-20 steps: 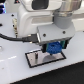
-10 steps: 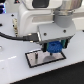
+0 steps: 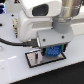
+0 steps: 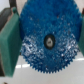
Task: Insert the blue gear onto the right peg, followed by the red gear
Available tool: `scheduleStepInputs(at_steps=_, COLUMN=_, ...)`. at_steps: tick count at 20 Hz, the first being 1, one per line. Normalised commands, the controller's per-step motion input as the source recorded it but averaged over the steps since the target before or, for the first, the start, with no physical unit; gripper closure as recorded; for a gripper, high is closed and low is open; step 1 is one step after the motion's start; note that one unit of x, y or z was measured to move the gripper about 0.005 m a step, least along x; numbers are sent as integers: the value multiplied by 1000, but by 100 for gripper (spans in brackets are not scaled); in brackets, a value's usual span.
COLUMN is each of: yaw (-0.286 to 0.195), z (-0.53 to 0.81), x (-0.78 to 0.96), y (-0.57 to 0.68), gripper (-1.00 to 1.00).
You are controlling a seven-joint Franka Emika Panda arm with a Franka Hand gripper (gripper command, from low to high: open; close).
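Observation:
The blue gear (image 4: 40, 25) fills the wrist view, a wide toothed disc with a small centre hole (image 4: 49, 41). My gripper (image 3: 54, 53) is shut on it, and a green finger pad (image 4: 7, 47) presses against its rim. In the exterior view the blue gear (image 3: 54, 50) hangs low over the grey plate with the black border (image 3: 39, 60), toward the exterior view's right end of the plate. The right peg is hidden under the gear and gripper. The red gear is out of view.
The white arm (image 3: 47, 17) and its black cable (image 3: 15, 42) take up the upper part of the exterior view. The plate rests on a white tabletop (image 3: 20, 72).
The gripper with the blue gear has sunk slightly closer to the plate.

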Motion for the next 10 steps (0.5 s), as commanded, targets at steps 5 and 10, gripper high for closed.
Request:
scheduleStepInputs(at_steps=5, yaw=0, z=-143, x=146, y=4, gripper=100)
scheduleStepInputs(at_steps=10, yaw=0, z=57, x=5, y=75, gripper=-100)
